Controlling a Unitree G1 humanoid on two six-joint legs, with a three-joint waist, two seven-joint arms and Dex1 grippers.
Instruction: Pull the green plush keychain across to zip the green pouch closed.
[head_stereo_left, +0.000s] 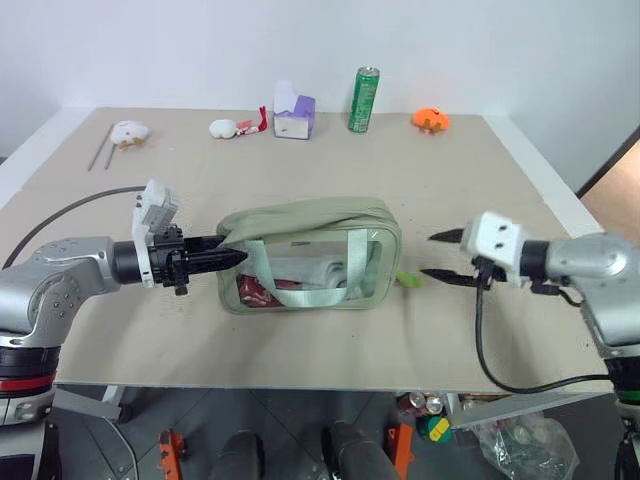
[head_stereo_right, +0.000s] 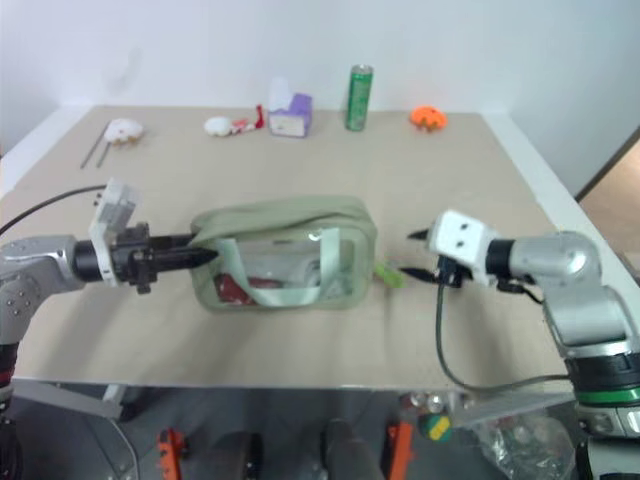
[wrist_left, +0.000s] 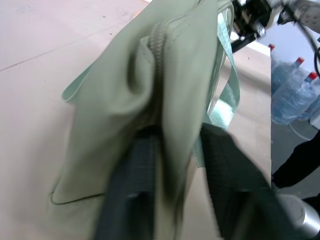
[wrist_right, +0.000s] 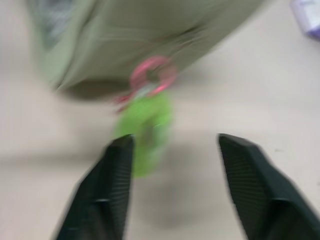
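Note:
The green pouch (head_stereo_left: 310, 250) lies flat in the middle of the table with its strap handle facing me and red and white contents showing through the clear side. My left gripper (head_stereo_left: 235, 256) is at its left end, open, with a fold of the pouch's fabric (wrist_left: 165, 90) between its fingers. The green plush keychain (head_stereo_left: 407, 279) lies on the table just off the pouch's right end, hanging from a pink ring (wrist_right: 152, 75). My right gripper (head_stereo_left: 440, 255) is open a short way to its right, holding nothing. In the right wrist view the keychain (wrist_right: 145, 127) lies just ahead of one finger.
Along the far edge stand a green can (head_stereo_left: 364, 99), a purple and white box (head_stereo_left: 294, 117), an orange toy (head_stereo_left: 431, 120) and small white items (head_stereo_left: 130, 132). The table's front edge (head_stereo_left: 300, 385) is close below the pouch. Water bottles (wrist_left: 287, 95) stand on the floor beyond.

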